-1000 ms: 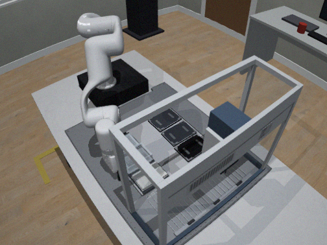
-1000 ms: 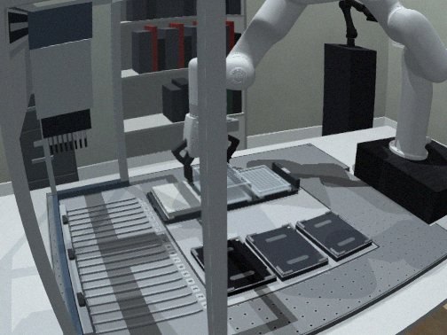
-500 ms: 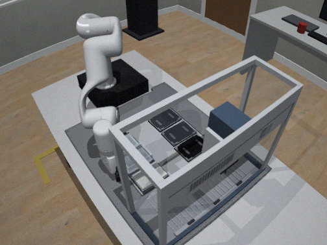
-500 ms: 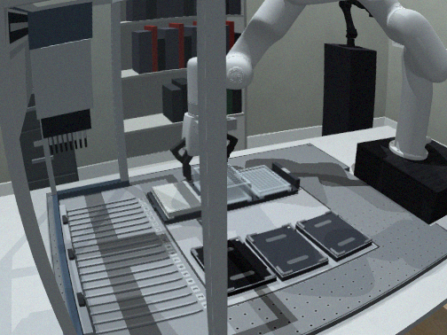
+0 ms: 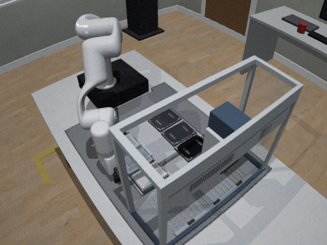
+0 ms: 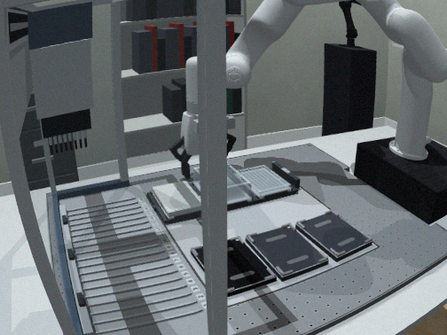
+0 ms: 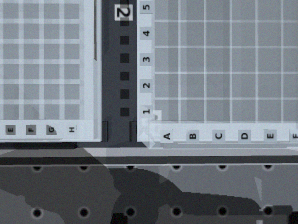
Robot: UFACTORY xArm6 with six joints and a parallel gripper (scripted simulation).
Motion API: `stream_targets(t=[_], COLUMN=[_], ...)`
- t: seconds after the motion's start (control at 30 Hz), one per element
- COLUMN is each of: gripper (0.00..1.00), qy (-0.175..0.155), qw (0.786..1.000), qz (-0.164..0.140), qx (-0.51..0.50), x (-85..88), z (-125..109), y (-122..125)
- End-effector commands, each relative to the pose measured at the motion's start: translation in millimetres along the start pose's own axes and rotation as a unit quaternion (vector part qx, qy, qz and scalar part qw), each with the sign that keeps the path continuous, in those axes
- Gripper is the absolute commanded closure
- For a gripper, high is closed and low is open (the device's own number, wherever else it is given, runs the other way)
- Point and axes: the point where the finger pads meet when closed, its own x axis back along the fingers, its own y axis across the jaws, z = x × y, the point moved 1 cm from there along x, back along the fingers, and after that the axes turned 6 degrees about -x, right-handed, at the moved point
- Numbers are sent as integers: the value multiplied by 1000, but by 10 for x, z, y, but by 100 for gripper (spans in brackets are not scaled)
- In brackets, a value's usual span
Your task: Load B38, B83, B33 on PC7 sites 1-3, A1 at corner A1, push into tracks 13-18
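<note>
In the wrist view, a white tag reading "2" (image 7: 123,13) stands on the dark carrier strip (image 7: 120,75) between two plates. The right-hand plate (image 7: 225,65) carries numbers 1 to 5 up its left edge and letters A to F along its bottom edge. The left-hand plate (image 7: 47,60) shows E, F, G, H along its bottom edge.

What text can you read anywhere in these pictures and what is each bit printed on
"2": white tag on the dark carrier strip between the two plates.
"1 2 3 4 5": row numbers along the right plate's edge.
"A B C D E": column letters on that plate's rim.
"E F G H": left plate's rim.
Apron track numbers: too small to read.
</note>
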Motion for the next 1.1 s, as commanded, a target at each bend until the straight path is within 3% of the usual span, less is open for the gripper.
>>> stream_targets(t=[0.0, 0.7, 1.07], gripper=[0, 0, 0], qy=[-1, -1, -1], qw=[1000, 1000, 1000], qz=[-3, -3, -3], qx=[0, 0, 0], x=[24, 24, 208], z=[-23, -106, -106], y=[22, 31, 30])
